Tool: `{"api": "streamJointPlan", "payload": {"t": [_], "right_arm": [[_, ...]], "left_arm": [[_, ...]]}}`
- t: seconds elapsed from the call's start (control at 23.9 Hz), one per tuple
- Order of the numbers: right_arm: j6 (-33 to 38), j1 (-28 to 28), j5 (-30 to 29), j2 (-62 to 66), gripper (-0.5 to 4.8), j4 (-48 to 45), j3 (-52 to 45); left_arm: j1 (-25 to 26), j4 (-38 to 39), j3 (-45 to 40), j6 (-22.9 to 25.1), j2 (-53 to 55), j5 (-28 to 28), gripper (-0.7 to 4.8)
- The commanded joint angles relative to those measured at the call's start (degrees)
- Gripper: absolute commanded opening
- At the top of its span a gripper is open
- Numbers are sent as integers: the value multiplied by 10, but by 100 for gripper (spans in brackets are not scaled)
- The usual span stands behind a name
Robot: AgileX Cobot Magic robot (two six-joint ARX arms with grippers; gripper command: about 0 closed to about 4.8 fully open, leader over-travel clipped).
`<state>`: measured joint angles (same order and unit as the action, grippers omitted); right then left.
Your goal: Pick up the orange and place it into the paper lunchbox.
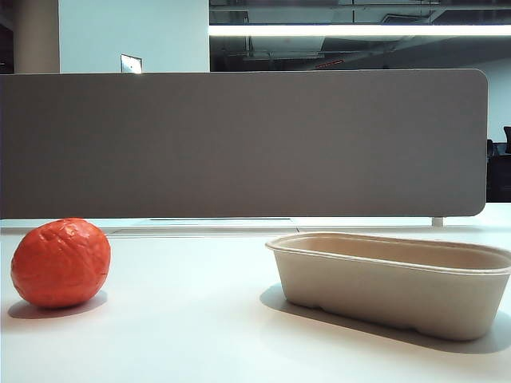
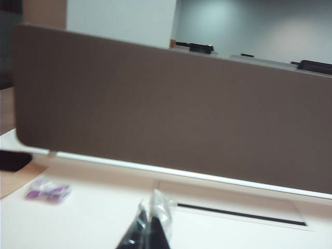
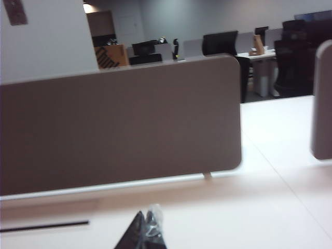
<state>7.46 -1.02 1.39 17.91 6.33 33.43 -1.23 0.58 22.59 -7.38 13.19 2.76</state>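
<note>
The orange point(image 1: 61, 262), red-orange with wrinkled skin, rests on the white table at the left of the exterior view. The paper lunchbox point(image 1: 391, 279), a beige oblong tray, stands empty at the right. Neither gripper shows in the exterior view. In the left wrist view my left gripper point(image 2: 149, 212) has its black fingers pressed together with nothing between them, above bare table. In the right wrist view my right gripper point(image 3: 147, 219) is likewise shut on nothing. Neither wrist view shows the orange or the lunchbox.
A grey-brown partition panel point(image 1: 239, 144) runs along the table's far edge. A cable slot point(image 2: 238, 213) lies in the tabletop ahead of the left gripper. A small purple packet point(image 2: 47, 191) and a dark object point(image 2: 13, 160) lie off to one side.
</note>
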Motion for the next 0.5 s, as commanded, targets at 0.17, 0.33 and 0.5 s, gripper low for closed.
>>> {"api": "streamJointPlan", "payload": {"t": [0.17, 0.33, 0.5], "right_arm": [[1, -9, -193, 175, -6, 17, 160], [0, -104, -208, 255, -6, 80, 228], [-2, -239, -172, 282, -6, 154, 238]], "left_arm": [[-25, 28, 165, -2, 216, -71, -5], [-135, 43, 252, -8, 336, -69, -5], [-229, 64, 278, 16, 395, -65, -5]]}}
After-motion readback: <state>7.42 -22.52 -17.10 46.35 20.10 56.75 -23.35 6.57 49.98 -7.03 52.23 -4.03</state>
